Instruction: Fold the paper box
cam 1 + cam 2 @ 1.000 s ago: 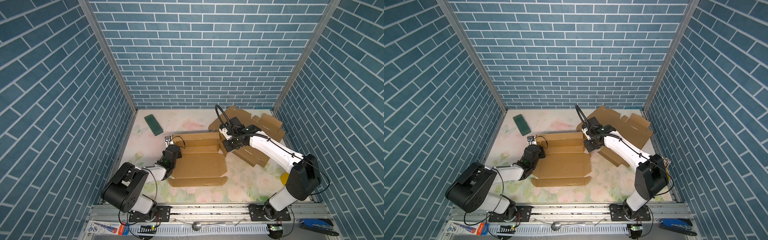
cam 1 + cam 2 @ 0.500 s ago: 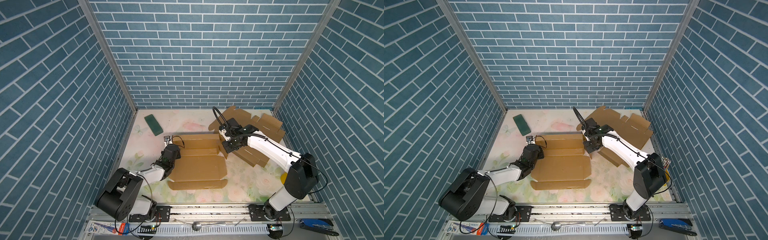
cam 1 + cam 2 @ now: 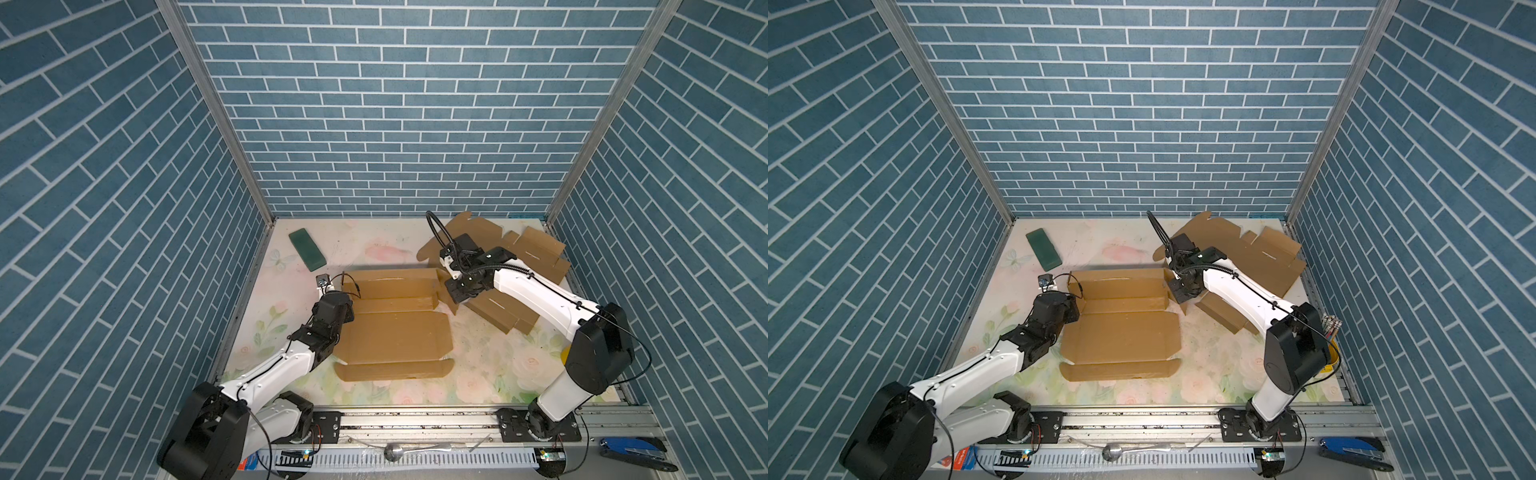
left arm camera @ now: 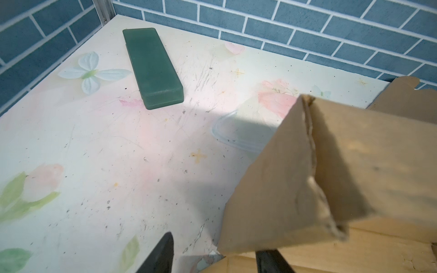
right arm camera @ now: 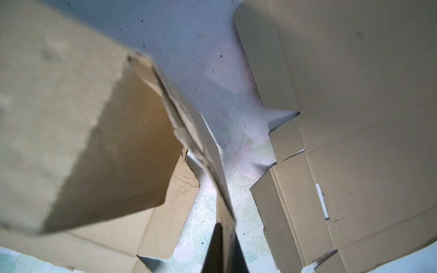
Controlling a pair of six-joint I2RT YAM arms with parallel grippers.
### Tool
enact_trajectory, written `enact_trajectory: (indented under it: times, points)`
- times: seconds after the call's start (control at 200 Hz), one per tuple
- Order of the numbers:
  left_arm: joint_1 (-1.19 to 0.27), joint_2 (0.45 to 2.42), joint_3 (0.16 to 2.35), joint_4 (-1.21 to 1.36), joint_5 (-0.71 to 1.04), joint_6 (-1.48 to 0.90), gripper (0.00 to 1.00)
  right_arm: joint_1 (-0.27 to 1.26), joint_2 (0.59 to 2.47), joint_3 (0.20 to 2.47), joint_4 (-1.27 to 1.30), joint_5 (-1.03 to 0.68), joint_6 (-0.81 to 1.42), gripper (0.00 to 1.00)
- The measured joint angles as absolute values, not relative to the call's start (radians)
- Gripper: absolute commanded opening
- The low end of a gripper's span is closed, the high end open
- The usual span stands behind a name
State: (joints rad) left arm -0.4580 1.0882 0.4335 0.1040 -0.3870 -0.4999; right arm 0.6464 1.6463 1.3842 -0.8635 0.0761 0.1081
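Left wrist view: my left gripper [image 4: 214, 245] stands parted, its fingers either side of the paper box's [image 4: 354, 165] raised left end, not squeezing. My right gripper [image 5: 223, 227] is pinched on the right end flap [image 5: 201, 146]. The box lies mid-table, with a green block [image 4: 153, 68] far left.

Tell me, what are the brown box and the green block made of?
The box looks like thin brown cardboard, matte: its creases, cut tabs and rough, fibrous edge in the left wrist view show it. The green block looks like smooth, slightly cloudy plastic or maybe wax, with rounded corners and a soft sheen; I cannot say which.
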Motion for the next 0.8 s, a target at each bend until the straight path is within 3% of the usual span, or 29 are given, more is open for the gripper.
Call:
enact_trajectory:
  times: [0.6,0.8]
  points:
    - [-0.468,0.861,0.614,-0.348,-0.394,-0.559,0.53,0.605,1.673,1.433,-0.886,0.076,0.188,0.00]
    - [-0.670,0.920,0.790,-0.411,-0.473,-0.479,0.53,0.580,1.673,1.439,-0.891,0.072,0.231,0.00]
